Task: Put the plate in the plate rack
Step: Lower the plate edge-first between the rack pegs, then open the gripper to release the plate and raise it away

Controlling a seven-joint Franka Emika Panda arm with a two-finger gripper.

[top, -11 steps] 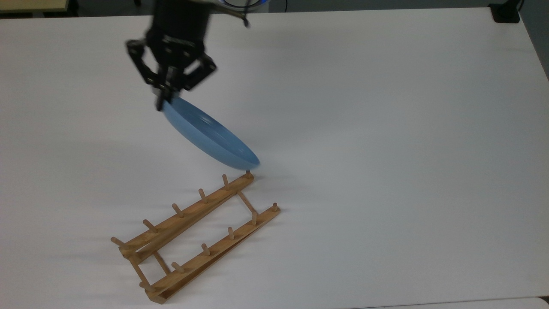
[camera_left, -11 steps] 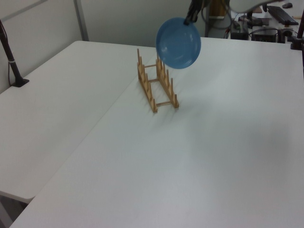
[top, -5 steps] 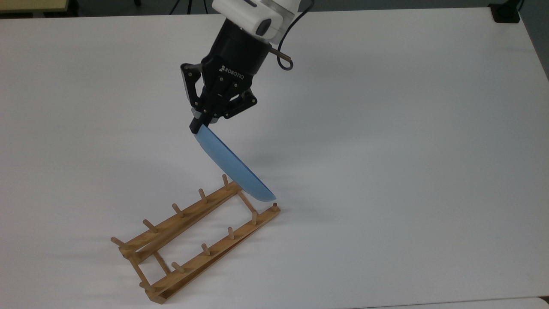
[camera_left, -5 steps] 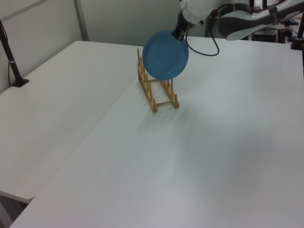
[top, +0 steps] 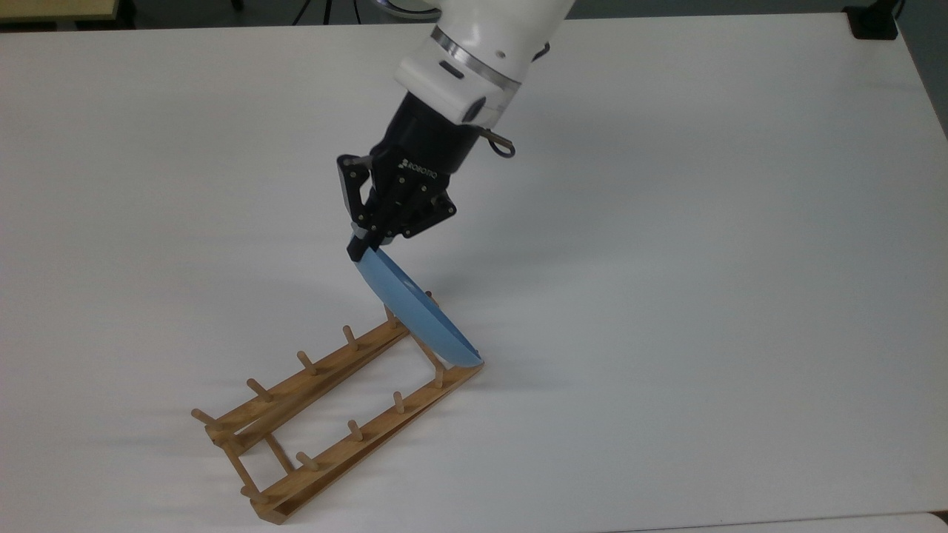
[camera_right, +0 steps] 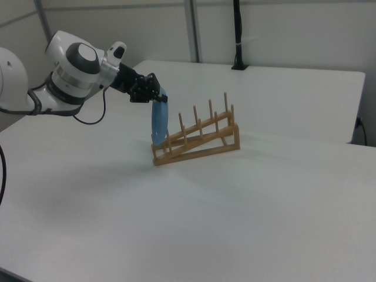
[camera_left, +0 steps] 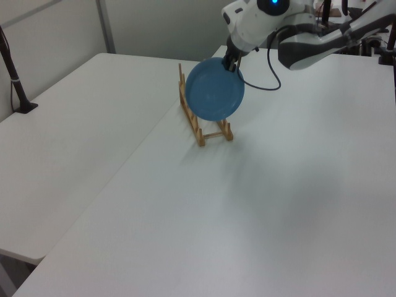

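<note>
**Plate lowered toward the end slot of the rack**

Top view: the gripper [top: 361, 249] is clamped on the upper rim of the plate [top: 418, 317], which hangs below it and slants away toward the top view's lower right. Half a second ago the plate's low edge hovered just above the end pegs of the plate rack [top: 326, 411]; now it is lower, but still just above the two rails at the rack's nearest end, and the gripper has followed it down and toward the rack. I judge the insertion is close, with only the last lowering, seating and letting go left. The plate shows nearly edge-on here, a thin glossy light-blue crescent.

Left view: the plate [camera_left: 215, 90] hangs directly under the gripper [camera_left: 233, 63], its round face turned to the camera and covering most of the plate rack [camera_left: 207, 127] behind it. It has dropped since a second ago, when it was held higher and off to the side.

Right view: below the gripper [camera_right: 160, 98], the plate [camera_right: 158, 123] stands close to upright at the low end of the plate rack [camera_right: 200, 141], beside the first pegs. It does not rest on the rails yet.
</note>
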